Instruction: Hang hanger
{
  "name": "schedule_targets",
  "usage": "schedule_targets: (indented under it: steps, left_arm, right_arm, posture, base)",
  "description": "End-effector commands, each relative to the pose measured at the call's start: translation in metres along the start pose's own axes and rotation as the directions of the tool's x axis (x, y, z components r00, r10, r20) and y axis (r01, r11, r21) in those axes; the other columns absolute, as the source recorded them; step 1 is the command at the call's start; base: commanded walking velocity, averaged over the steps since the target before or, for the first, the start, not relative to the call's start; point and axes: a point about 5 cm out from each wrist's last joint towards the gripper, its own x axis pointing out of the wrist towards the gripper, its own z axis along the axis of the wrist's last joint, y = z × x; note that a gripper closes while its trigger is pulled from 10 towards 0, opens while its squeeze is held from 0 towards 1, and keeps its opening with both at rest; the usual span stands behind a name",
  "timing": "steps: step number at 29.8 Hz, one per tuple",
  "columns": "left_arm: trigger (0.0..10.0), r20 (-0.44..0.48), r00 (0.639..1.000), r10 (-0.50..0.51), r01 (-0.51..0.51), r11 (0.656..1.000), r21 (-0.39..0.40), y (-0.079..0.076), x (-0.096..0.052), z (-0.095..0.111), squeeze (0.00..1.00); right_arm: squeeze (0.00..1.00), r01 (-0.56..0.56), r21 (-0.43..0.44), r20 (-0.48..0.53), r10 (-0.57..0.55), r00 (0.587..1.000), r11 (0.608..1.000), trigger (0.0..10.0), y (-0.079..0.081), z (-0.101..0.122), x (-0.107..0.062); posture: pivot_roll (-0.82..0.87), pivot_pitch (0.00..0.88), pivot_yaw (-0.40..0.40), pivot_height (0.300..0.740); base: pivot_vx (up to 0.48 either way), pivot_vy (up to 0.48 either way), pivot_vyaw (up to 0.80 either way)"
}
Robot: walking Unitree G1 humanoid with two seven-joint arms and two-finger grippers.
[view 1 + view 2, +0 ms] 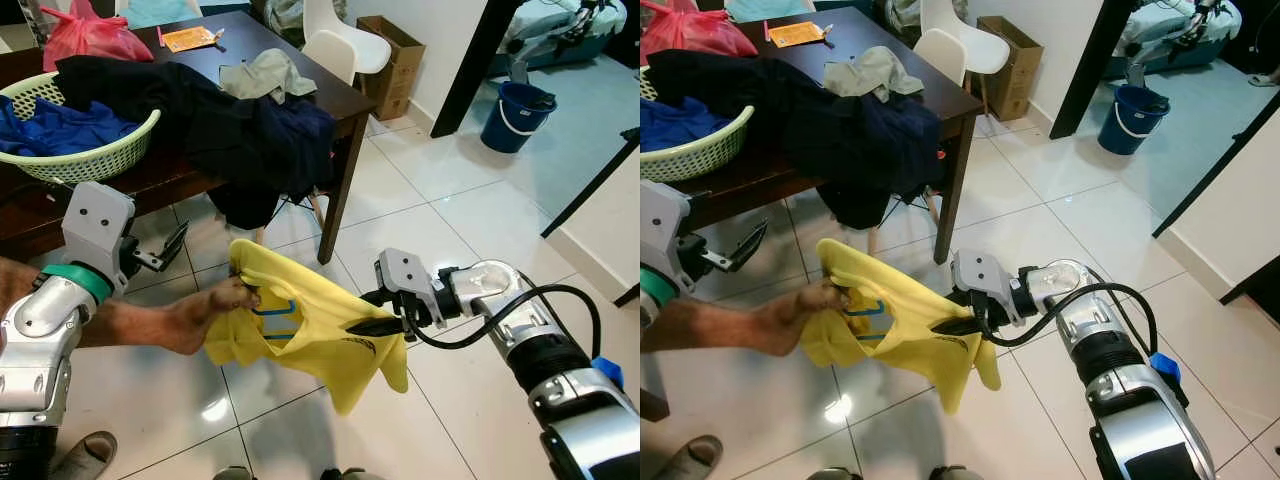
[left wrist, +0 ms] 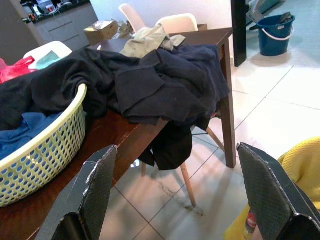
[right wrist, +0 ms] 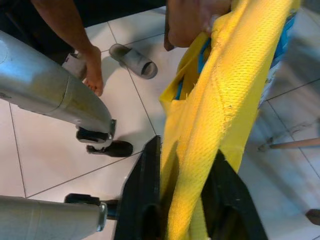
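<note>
**Desk:** What am I looking at?

**Operator:** My right gripper [image 1: 385, 325] pinches a fold of the yellow shirt [image 1: 310, 330] between its two black fingers, in mid-air over the tiled floor [image 1: 420, 200], just in front of the dark wooden table [image 1: 340, 100]. A person's hand [image 1: 215, 305] grips the shirt's collar end, where a blue hanger [image 1: 278, 308] shows inside the neck. My left gripper [image 1: 165, 250] hangs spread and empty beside that forearm.

**Desk:** What could go wrong?

**Operator:** I'm holding cloth, not the hanger. If the person lets go, I judge the hanger could slide out of the neck and drop. Pull too hard and the mesh may slip free of my fingers. I see no rail to hang it on.
</note>
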Motion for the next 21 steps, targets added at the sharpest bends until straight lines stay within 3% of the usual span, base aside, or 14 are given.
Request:
schedule_targets:
  steps: [1,21]
  left_arm:
    - [10.0,-0.013,1.0,-0.002,0.002,1.0,0.015,0.0,-0.003,-0.001,0.0]
    - [10.0,-0.012,1.0,0.012,-0.012,1.0,0.016,0.005,-0.004,0.004,0.0]
  right_arm:
    - [0.0,0.011,-0.015,-0.011,-0.011,1.0,1.0,0.0,-0.002,0.0,-0.002]
    - [0.0,0.194,0.014,0.035,-0.194,0.98,0.981,0.0,-0.016,0.003,-0.004]
  posture:
    - [0.16,0.0,-0.027,0.74]
    - [0.16,0.003,-0.019,0.74]
  base:
    - [0.0,0.0,0.0]
    - [0.0,0.0,0.0]
